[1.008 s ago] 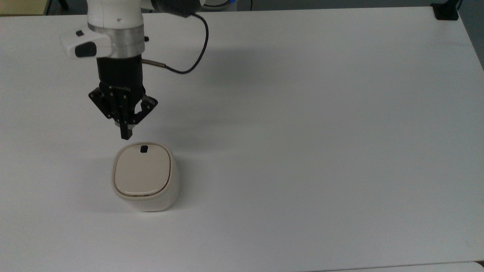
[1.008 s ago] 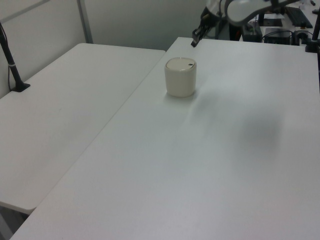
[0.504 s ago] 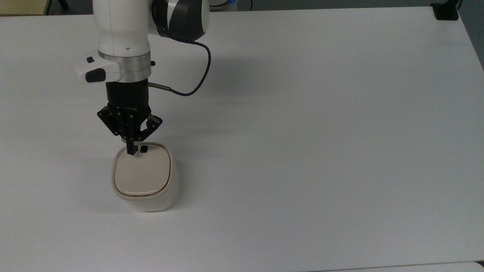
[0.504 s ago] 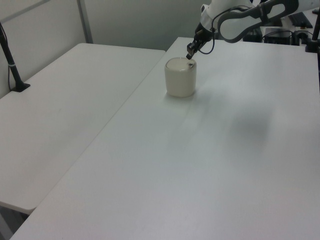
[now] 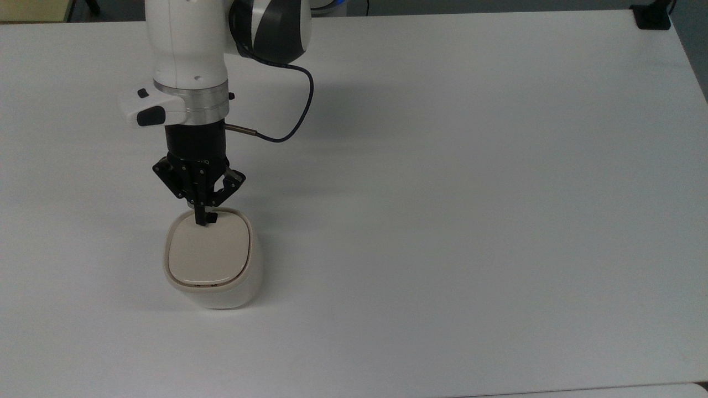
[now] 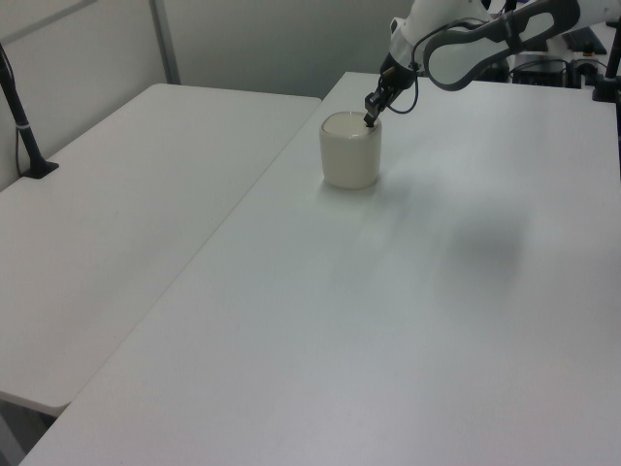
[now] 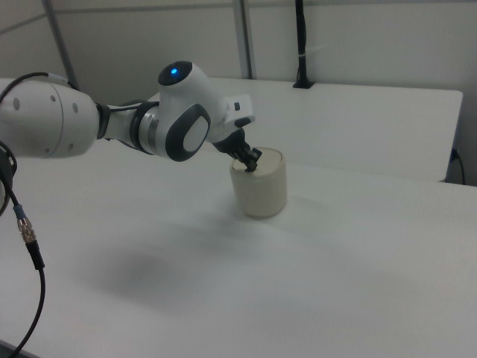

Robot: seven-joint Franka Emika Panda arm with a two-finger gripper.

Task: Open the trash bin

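The trash bin (image 5: 213, 260) is a small cream-white rounded-square tub with a flat beige lid, and it stands on the white table (image 5: 442, 166). Its lid lies flat and shut. My gripper (image 5: 203, 220) points down with its fingers shut together, the tips resting on the lid's far edge where the small black button (image 5: 212, 219) sits. In the left view the bin (image 6: 350, 150) has the gripper (image 6: 369, 119) at its top rim. In the right view the gripper (image 7: 249, 165) touches the top of the bin (image 7: 260, 184) on the right view's left side.
A black cable (image 5: 287, 110) loops from the wrist. A black clamp (image 5: 652, 16) sits at the table's far right corner in the top view. A second white table (image 6: 126, 214) adjoins on the left view's left, with a black pole (image 6: 19, 116) clamped to it.
The arm came down and toward the bin. The shut fingertips moved from above the table behind the bin onto the lid's edge at the black button.
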